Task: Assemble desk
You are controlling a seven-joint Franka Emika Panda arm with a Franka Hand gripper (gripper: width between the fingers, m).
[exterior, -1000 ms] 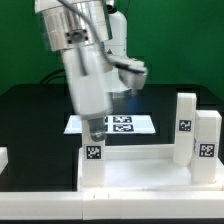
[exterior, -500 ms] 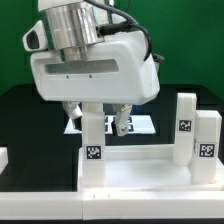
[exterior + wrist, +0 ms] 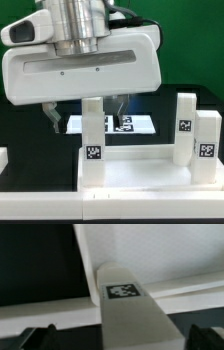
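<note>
Seen in the exterior view: pincer (image 3: 84, 110) hanging low over the near-left corner of the desk panel (image 3: 140, 172), fingers spread apart, one finger (image 3: 52, 114) well to the exterior view's left of an upright leg (image 3: 92, 135), the other (image 3: 118, 107) just to its right, neither touching it. Leg standing at that corner of the panel, tag facing the camera. Panel lying flat on the black table (image 3: 35, 115). Two more tagged legs (image 3: 186, 122) (image 3: 207, 142) upright at the panel's far-right edge. Marker board (image 3: 137, 124) flat on the table behind the panel, partly hidden by the arm. In the wrist view: tagged leg (image 3: 127, 297) rising between both dark fingertips (image 3: 38, 337), clear gaps on each side.
</note>
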